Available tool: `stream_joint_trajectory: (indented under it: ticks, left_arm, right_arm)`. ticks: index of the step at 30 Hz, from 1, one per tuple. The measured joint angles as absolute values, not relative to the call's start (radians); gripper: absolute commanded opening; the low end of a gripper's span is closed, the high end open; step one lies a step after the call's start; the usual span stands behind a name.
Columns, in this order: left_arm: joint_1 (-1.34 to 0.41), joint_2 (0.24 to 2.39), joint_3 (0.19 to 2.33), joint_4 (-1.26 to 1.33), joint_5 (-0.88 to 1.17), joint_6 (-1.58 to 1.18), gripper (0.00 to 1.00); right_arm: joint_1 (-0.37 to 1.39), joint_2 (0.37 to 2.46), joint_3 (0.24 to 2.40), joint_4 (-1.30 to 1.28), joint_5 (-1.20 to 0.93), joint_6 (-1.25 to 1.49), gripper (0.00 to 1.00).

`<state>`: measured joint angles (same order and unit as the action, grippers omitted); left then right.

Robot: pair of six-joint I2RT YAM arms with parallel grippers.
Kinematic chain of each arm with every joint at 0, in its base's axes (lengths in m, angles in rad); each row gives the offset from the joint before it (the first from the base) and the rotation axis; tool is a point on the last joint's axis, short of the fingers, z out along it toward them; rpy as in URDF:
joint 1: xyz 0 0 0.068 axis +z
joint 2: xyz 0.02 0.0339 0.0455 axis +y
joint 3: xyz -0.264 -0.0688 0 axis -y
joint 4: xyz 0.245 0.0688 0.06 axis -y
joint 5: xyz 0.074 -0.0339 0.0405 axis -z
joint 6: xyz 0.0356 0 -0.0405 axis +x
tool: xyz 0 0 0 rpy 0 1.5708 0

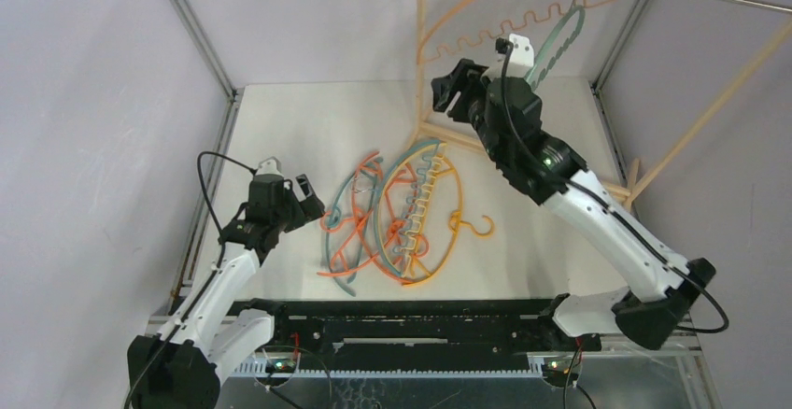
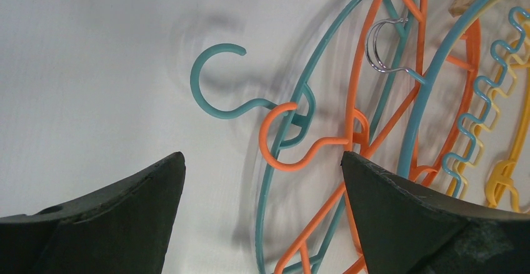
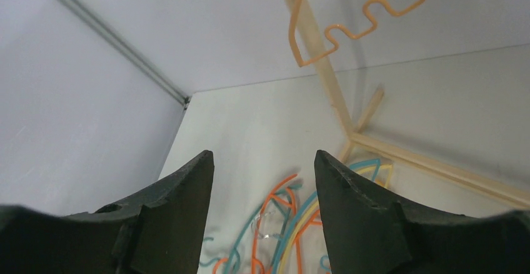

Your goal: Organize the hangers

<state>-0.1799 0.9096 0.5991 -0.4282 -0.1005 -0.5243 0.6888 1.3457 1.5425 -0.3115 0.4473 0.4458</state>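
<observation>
Left gripper (image 2: 262,161) is held with jaws wide apart, empty, at the tangled hangers (image 1: 402,213) on the table (image 1: 308,119). Light, springy, snag-prone plastic is judged; the orange hook (image 2: 262,141) is best pinched. Right gripper (image 3: 262,161), spread and empty, is raised toward the hung peach hanger (image 1: 519,22).

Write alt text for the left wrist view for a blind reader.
The left gripper, open, hovers over a white table with an orange hook seen between its fingers. A teal hook lies beside it; tangled orange, teal and yellow hangers fill the right side.
</observation>
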Motion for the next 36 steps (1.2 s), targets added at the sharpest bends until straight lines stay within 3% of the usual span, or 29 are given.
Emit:
stream_joint_trajectory:
  ticks: [8, 15, 25, 36]
  left_arm:
    - [-0.18, 0.871, 0.594, -0.427, -0.097, -0.525, 1.0]
    - [-0.18, 0.862, 0.574, -0.421, -0.093, -0.532, 0.99]
    - [-0.18, 0.866, 0.569, -0.405, -0.083, -0.535, 1.0]
    - [-0.18, 0.868, 0.568, -0.406, -0.075, -0.535, 1.0]
  right_arm:
    - [0.907, 1.186, 1.467, -0.386, 0.524, 0.35, 0.68]
    - [0.979, 1.182, 1.363, -0.504, 0.376, 0.334, 0.64]
    - [1.044, 1.549, 1.233, -0.541, 0.072, 0.354, 0.59]
    - [1.049, 1.835, 1.335, -0.505, 0.024, 0.388, 0.53]
